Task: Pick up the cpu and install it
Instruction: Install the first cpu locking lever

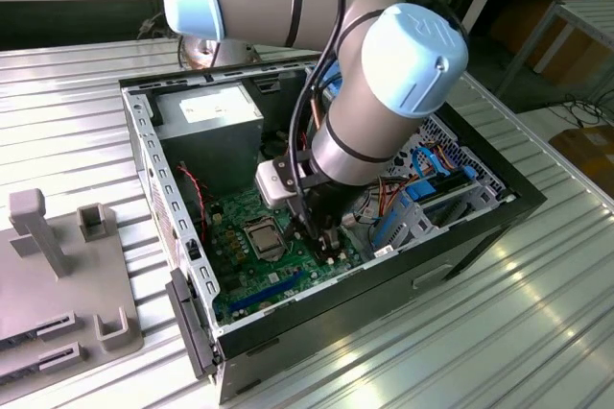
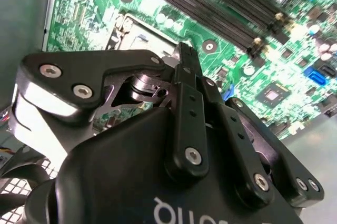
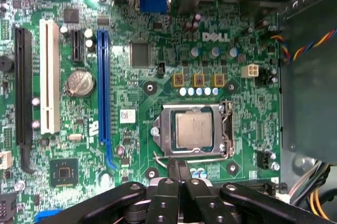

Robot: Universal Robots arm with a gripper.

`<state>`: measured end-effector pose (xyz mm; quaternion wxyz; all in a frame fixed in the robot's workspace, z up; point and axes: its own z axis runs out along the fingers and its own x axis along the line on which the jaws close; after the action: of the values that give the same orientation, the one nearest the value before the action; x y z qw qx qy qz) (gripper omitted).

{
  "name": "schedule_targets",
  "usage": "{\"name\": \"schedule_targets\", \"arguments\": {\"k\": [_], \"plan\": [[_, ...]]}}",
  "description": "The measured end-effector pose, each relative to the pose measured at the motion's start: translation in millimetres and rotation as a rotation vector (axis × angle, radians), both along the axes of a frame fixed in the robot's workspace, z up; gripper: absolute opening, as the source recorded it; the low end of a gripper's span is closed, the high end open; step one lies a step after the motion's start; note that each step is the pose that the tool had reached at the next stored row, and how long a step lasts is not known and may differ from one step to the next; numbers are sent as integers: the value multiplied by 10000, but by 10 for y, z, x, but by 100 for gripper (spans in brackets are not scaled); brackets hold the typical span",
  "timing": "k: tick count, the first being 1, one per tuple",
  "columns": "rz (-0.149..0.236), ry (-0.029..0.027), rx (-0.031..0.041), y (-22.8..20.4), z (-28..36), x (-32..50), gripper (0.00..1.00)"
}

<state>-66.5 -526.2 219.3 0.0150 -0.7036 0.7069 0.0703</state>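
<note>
In the exterior view the arm's wrist covers the middle of the computer case [image 1: 451, 236], hiding the green board [image 1: 245, 270] toward 3 o'clock of the socket frame [image 1: 266, 238]. The gripper [image 1: 321, 236] is dark against the clutter there (its fingertips perhaps together). In the first wrist view the black linkage hides the board's near edge at 6 o'clock of the cpu [image 3: 193, 130].

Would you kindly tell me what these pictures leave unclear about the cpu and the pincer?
- Whether the cpu is fully seated: the socket frame covers its edges in the first wrist view.
- The pincer tips' contact with the board: cut off by its own linkage.
</note>
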Motion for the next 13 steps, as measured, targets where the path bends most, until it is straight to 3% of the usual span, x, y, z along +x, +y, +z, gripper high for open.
{"name": "schedule_targets", "arguments": {"k": [5,13], "plan": [[0,-2,-2,26,1,-109,11],[0,-2,-1,30,1,-159,11]]}}
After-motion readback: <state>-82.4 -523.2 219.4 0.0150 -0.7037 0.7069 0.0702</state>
